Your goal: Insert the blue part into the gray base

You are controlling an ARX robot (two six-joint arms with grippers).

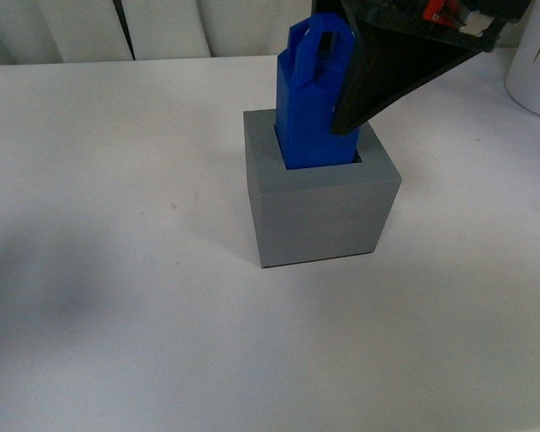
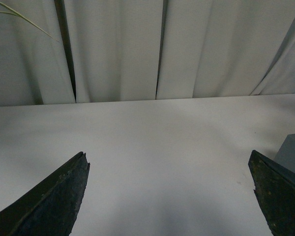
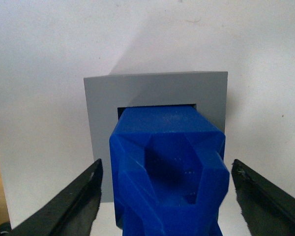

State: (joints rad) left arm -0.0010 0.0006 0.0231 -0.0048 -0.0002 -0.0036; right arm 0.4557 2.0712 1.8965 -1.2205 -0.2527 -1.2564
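The blue part (image 1: 310, 99) stands upright with its lower end inside the square recess of the gray base (image 1: 319, 211), near the middle of the white table. Its arched handle loop sticks up above the cube. My right gripper (image 3: 167, 169) is open right above it, with one finger on each side of the blue part (image 3: 167, 167) and a gap to both; the gray base (image 3: 101, 113) shows beneath. One black finger (image 1: 378, 81) covers part of the blue block in the front view. My left gripper (image 2: 169, 162) is open and empty over bare table, with a corner of the gray base (image 2: 292, 155) beside it.
A white pot (image 1: 538, 76) stands at the far right of the table. White curtains (image 2: 137, 49) hang behind the table's far edge. A thin plant leaf (image 2: 19, 17) shows in the left wrist view.
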